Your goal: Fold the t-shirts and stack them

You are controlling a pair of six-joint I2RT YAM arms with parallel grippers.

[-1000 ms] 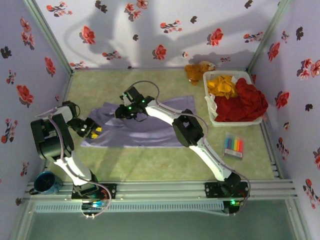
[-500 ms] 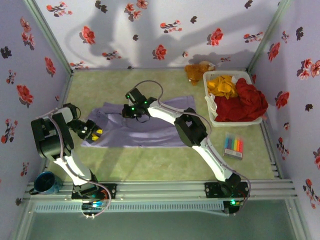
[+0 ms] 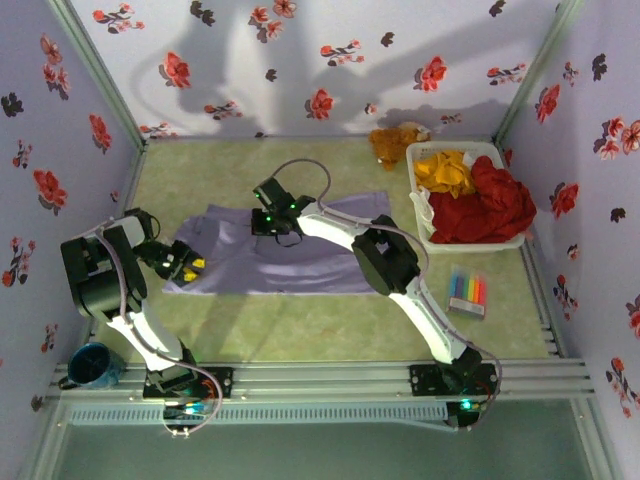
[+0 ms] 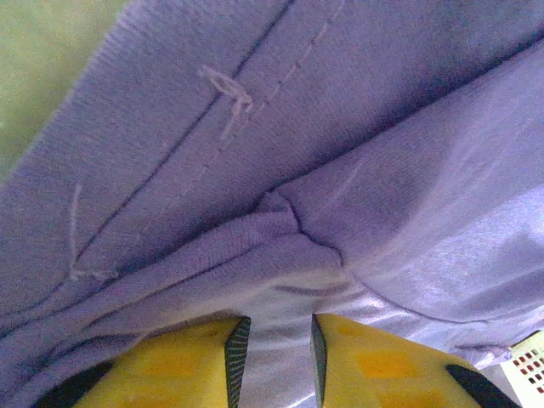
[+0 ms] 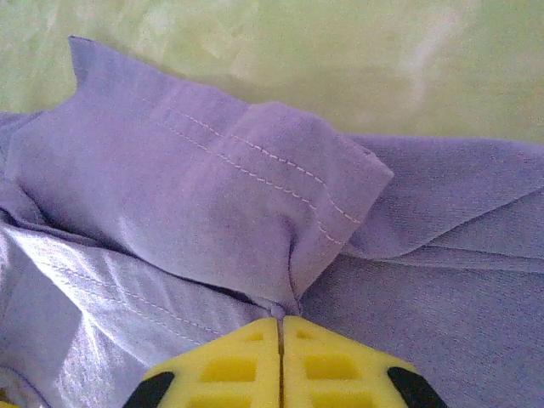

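The lavender t-shirt (image 3: 310, 262) lies spread on the green table. My left gripper (image 3: 188, 264) is at its left edge, and in the left wrist view its yellow fingers (image 4: 197, 357) are apart over the lavender t-shirt (image 4: 280, 153), with nothing held between them. My right gripper (image 3: 272, 222) is over the shirt's upper middle. In the right wrist view the right gripper (image 5: 280, 321) is shut, pinching a stitched sleeve fold of the lavender t-shirt (image 5: 212, 195). A red t-shirt (image 3: 490, 208) and an orange-yellow one (image 3: 445, 172) lie in the basket.
The white basket (image 3: 470, 245) stands at the back right, with a brown plush toy (image 3: 392, 140) behind its left corner. A pack of coloured markers (image 3: 467, 291) lies near the right edge. A blue mug (image 3: 92, 364) sits at the near left by the rail.
My right gripper has closed on the sleeve fold and shifted slightly right. The left arm has stayed almost still, at the shirt's edge.
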